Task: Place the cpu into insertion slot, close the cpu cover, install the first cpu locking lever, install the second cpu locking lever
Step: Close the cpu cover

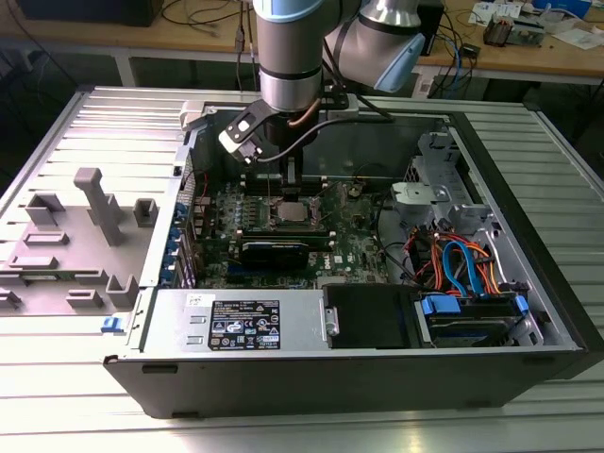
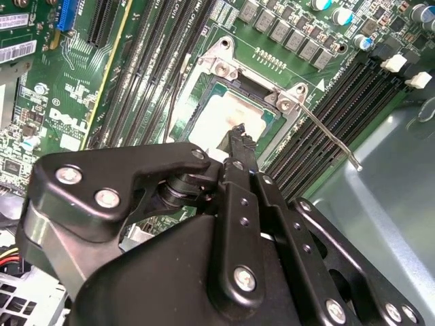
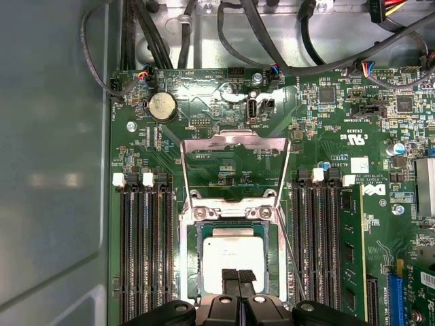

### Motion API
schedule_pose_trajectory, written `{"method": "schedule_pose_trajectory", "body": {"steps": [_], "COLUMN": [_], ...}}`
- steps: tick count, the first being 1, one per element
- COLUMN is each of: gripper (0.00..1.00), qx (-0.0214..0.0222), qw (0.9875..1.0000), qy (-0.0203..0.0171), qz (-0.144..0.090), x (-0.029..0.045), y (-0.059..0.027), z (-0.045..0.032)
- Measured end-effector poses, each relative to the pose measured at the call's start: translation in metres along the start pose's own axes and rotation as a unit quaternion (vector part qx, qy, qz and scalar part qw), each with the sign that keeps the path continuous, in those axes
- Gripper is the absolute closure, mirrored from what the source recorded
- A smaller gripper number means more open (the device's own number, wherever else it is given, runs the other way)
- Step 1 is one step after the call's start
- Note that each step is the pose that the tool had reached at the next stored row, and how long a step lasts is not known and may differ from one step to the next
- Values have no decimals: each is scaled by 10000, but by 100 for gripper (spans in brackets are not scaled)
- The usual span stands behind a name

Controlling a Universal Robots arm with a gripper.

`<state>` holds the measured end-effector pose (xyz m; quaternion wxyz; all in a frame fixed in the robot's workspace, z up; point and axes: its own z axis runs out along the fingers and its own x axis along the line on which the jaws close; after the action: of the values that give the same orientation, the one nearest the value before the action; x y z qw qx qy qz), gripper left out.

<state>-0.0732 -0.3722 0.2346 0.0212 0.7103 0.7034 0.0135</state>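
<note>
Claw [image 3: 238,275] pinched narrow, tips together, nothing visible between them, right over the near edge of the cpu [image 3: 234,252]. Touching or not, I can't tell! Seating the chip looks like the step in hand: keep it level, no sideways nudge, all corners down. It lies flat in the socket, dull silver top, square. The cpu cover [image 3: 231,140] is swung open beyond it. In the exterior view, a long black block [image 1: 274,251] sits at six o'clock from the claw.

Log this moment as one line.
claw: shut, over cpu | cpu: lying in socket | cpu cover: open, swung back | locking lever: unlatched
</note>
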Motion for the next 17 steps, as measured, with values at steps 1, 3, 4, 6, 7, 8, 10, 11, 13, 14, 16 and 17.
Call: {"method": "schedule_pose_trajectory", "body": {"steps": [1, 3, 4, 6, 7, 8, 10, 11, 13, 14, 16, 17], "gripper": [89, 89, 89, 89, 89, 89, 89, 89, 89, 89, 89, 89], "qx": [0, 0, 0, 0, 0, 0, 0, 0, 0, 0, 0, 0], "qw": [10000, 10000, 10000, 10000, 10000, 10000, 10000, 10000, 10000, 10000, 10000, 10000], "qy": [0, 0, 1, 0, 0, 0, 0, 0, 0, 0, 0, 0], "qz": [0, 0, 0, 0, 0, 0, 0, 0, 0, 0, 0, 0], "x": [0, 0, 0, 0, 0, 0, 0, 0, 0, -1, -1, -1], "y": [0, 0, 0, 0, 0, 0, 0, 0, 1, 2, 3, 4], "z": [0, 0, 0, -1, -1, -2, -5, -8, -23, -38, -58, -77]}}
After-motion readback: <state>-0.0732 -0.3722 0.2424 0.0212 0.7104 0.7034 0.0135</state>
